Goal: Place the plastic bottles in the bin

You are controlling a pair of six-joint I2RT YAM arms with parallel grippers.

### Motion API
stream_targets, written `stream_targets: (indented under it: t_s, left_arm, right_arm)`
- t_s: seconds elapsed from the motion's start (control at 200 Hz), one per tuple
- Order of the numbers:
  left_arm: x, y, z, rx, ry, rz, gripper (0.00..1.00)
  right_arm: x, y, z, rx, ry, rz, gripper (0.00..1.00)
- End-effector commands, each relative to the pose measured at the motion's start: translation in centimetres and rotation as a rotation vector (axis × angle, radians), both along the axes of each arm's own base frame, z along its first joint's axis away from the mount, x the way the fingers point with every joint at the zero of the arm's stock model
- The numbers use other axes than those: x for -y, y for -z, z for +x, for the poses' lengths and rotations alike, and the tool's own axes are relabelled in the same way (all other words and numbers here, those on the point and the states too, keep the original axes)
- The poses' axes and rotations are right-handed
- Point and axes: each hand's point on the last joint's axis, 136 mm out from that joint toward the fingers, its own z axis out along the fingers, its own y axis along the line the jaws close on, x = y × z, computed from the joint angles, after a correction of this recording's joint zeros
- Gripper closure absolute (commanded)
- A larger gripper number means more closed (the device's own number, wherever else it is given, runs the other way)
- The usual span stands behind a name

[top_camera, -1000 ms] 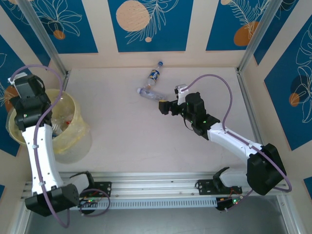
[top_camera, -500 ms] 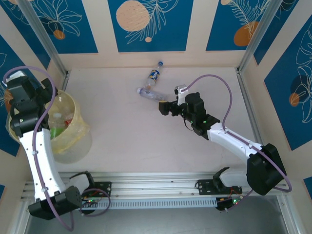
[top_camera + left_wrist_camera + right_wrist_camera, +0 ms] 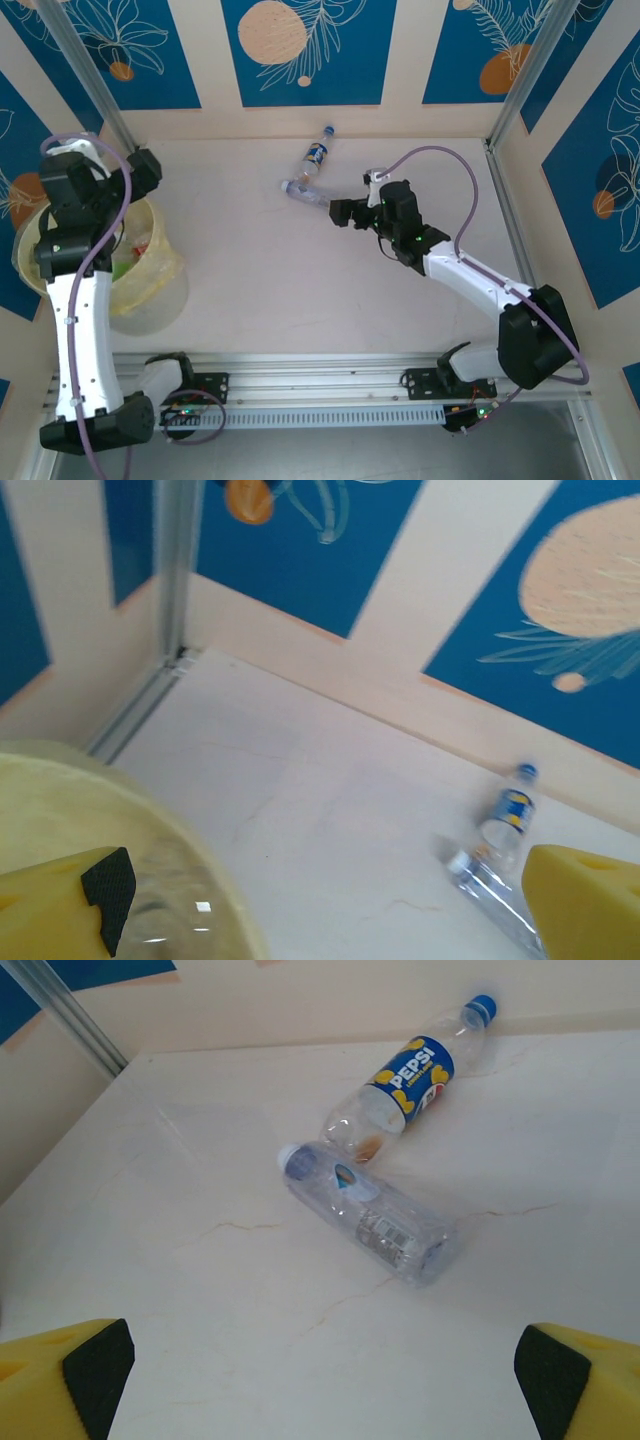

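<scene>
Two plastic bottles lie on the table at the back. One is a blue-labelled Pepsi bottle (image 3: 318, 153) (image 3: 410, 1082) (image 3: 508, 818). The other is a clear bottle (image 3: 303, 190) (image 3: 372, 1216) (image 3: 492, 892) lying just in front of it. My right gripper (image 3: 340, 212) (image 3: 325, 1390) stands open, a short way to the right of the clear bottle, and holds nothing. My left gripper (image 3: 138, 172) (image 3: 320, 915) is open and empty, above the far rim of the pale-yellow bin (image 3: 160, 270) (image 3: 205, 875). Inside the bin lie bottles (image 3: 130, 255) with green and red labels.
The bin stands at the table's left edge beside the left wall. A metal rail (image 3: 90, 80) (image 3: 165, 590) runs up the back-left corner. The back wall (image 3: 300, 120) is right behind the Pepsi bottle. Bare tabletop (image 3: 280, 270) spreads between the bin and the right arm.
My left gripper opened over the bin, then rose and swung toward the table. My right gripper barely moved.
</scene>
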Motion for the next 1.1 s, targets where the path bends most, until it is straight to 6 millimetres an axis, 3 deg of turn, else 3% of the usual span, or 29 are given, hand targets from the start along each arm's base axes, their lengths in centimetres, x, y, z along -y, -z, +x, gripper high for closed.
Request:
stream_targets:
  t_s: [0.0,0.105,0.255,0.435,0.57,0.745,0.855,1.095]
  left_arm:
    - [2.6,-1.4,0.4,0.061,0.078,-0.008,0.00]
    - [5.9,-1.3,1.1,0.081,0.187,-0.067,0.00]
    - [12.6,-0.4,1.7,0.090,0.405,-0.104,0.00]
    - [18.5,2.8,2.4,-0.006,0.550,-0.069,0.00]
    - [21.4,5.6,2.8,-0.089,0.622,-0.046,0.00]
    - [23.5,8.6,3.0,-0.155,0.680,-0.071,0.00]
    - [24.1,9.5,2.6,-0.160,0.701,-0.093,0.00]
    - [23.4,11.1,2.1,-0.173,0.674,-0.087,0.00]
  right_arm:
    - [-0.4,-0.3,0.5,0.002,-0.069,-0.046,0.00]
    - [-0.9,0.8,0.8,-0.032,-0.156,-0.124,0.00]
    - [-1.5,3.1,1.4,-0.088,-0.284,-0.276,0.01]
    - [-1.7,4.9,2.9,-0.109,-0.392,-0.379,0.02]
    - [-1.2,6.4,4.7,-0.156,-0.437,-0.450,0.04]
    - [-1.1,8.2,7.3,-0.213,-0.509,-0.506,0.05]
    - [-1.4,9.1,8.9,-0.220,-0.559,-0.543,0.05]
    - [-1.4,11.6,12.5,-0.234,-0.586,-0.608,0.05]
